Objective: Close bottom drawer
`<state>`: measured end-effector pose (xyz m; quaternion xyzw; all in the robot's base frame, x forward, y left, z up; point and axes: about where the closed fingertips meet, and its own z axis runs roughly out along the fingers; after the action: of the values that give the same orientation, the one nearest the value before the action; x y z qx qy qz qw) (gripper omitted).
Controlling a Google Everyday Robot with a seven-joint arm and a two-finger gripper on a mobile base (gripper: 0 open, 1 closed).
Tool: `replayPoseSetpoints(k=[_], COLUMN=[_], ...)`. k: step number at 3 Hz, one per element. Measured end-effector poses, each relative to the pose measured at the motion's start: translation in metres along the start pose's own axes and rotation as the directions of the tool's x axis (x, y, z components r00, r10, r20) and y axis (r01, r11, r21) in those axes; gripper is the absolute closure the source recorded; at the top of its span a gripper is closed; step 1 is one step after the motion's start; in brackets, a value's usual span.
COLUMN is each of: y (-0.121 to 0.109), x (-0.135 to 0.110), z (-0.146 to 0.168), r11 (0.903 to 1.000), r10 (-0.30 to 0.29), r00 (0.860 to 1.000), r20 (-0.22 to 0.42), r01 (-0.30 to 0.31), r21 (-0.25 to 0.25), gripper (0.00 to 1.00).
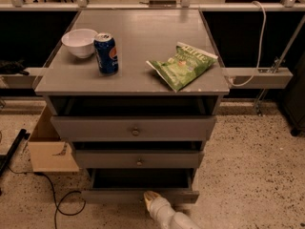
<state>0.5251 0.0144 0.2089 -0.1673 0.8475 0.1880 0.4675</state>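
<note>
The bottom drawer (114,196) of the grey cabinet stands pulled out, its slim front panel low in the camera view and its dark inside showing behind it. My gripper (151,198) comes up from the lower edge on a pale arm, its tip right at the drawer's front panel, about at the centre. The knob is hidden behind the gripper. Above it, the middle drawer (138,159) and the top drawer (134,128) also stand partly out.
On the cabinet top (143,42) stand a white bowl (79,42), a blue soda can (106,53) and a green chip bag (182,64). A cardboard box (47,149) and a black cable (57,199) lie on the speckled floor at the left.
</note>
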Motion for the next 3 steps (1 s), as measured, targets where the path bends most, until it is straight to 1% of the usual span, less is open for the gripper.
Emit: replayPoseSetpoints(k=[1,2,3], y=[0.0,-0.004,-0.019], x=[0.0,0.005,0.028], z=[0.0,-0.005,-0.023], r11=[1.0,0.9999,0.9994], r10=[0.0,0.0,0.034], r00=[1.0,1.0,0.996], r20=[0.0,-0.018,-0.079], r01=[0.0,0.0,-0.035], r21=[0.0,-0.012,-0.009], gripper=[1.0,1.0,1.0])
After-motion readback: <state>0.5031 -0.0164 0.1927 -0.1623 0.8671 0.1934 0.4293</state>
